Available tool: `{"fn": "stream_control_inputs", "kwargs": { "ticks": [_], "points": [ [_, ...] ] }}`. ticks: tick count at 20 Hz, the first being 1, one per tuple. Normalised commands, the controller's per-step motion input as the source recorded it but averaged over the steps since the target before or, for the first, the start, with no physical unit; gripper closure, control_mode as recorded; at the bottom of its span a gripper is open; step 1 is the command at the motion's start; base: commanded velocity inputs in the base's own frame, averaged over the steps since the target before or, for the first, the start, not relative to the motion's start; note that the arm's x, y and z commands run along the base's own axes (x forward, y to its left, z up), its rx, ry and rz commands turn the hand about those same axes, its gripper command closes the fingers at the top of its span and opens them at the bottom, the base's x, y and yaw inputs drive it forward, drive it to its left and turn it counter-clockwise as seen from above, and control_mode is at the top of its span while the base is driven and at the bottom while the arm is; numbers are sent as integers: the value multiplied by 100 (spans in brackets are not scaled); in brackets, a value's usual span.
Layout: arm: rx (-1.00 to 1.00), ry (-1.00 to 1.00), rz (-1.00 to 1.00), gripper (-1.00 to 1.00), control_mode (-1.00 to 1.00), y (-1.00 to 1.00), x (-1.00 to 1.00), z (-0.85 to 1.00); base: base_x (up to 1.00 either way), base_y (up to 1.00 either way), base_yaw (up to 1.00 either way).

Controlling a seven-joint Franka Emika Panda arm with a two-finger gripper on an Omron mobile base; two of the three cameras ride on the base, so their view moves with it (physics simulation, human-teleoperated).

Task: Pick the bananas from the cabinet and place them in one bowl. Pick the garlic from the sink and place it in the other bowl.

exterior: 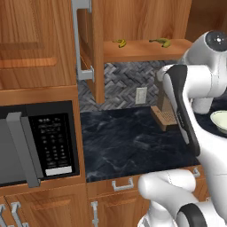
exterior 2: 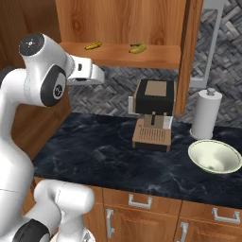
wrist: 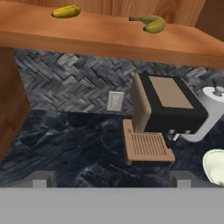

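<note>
Claw [wrist: 112, 183] stands released, jaws spread wide and holding nothing, its two tips low in the hand view and aimed at the surface [exterior: 128, 137] below the open cabinet [exterior 2: 123, 28]. Both bananas [wrist: 66, 11] lie on the cabinet shelf [wrist: 109, 39], well apart from each other: in the hand view one sits at about 11 o'clock and the other [wrist: 151, 24] at about 1 o'clock, above the coffee machine [wrist: 166, 103]. They look small, light and curved, with a smooth skin that may slip a little, and soft flesh that would bruise under a hard squeeze. My judgement is that the best hold is across the thick middle of a banana, jaws set square to its length and closed gently; a grip near the dark tips would likely let it swivel or roll. Since each lies flat on the shelf with the cabinet roof close above, the approach probably has to come in from the front and low. A cream bowl [exterior 2: 215, 157] waits on the surface at roughly 4 o'clock in the right base view, beside the paper towel roll [exterior 2: 207, 113], and appears empty. Garlic and sink are out of frame, so nothing can be said of them.
</note>
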Motion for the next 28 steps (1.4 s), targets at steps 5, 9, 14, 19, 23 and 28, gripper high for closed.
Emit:
{"fn": "stream_control_inputs", "kwargs": {
  "ticks": [5, 9, 14, 19, 23, 28],
  "points": [
    [0, -2, -5, -100, -100, -22, 10, 17, 0, 0, 0],
    [0, -3, -2, -100, -100, -25, 16, 11, 0, 0, 0],
    [1, -8, -2, -100, -100, -17, 22, 9, 0, 0, 0],
    [1, -9, -3, -100, -100, -5, 31, 11, 0, 0, 0],
    [6, -8, -4, -100, -100, 0, 46, 10, 0, 0, 0],
    [6, -2, -4, -100, -100, -4, 55, 17, 0, 0, 0]
  ]
}}
